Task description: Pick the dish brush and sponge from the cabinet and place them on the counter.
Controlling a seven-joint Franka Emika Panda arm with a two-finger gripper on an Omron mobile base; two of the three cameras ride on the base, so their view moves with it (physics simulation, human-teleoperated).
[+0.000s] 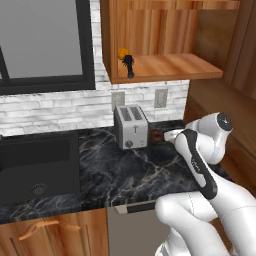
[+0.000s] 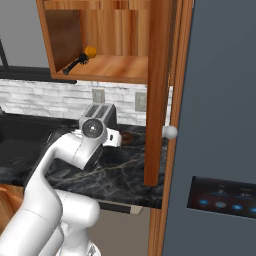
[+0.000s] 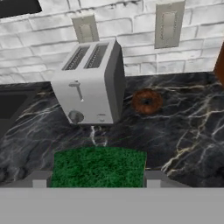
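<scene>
Fingers [image 3: 39, 178] clamp flat green coarse-textured sponge [image 3: 99, 167] above veined marble counter [image 3: 183, 131].

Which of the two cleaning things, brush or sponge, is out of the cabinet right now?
The green sponge: it sits between the gripper's fingertips above the black counter. The black dish brush lies on the cabinet shelf beside an orange ball.

The dish brush [image 1: 129, 65] is small and all black. It lies on the wooden shelf of the open cabinet [image 1: 165, 67], near the front edge, just beside a small orange ball. The sponge [image 3: 99, 167] shows its green top, flat between the two finger tips, above the black marble table [image 3: 183, 131] in front of the toaster.
</scene>
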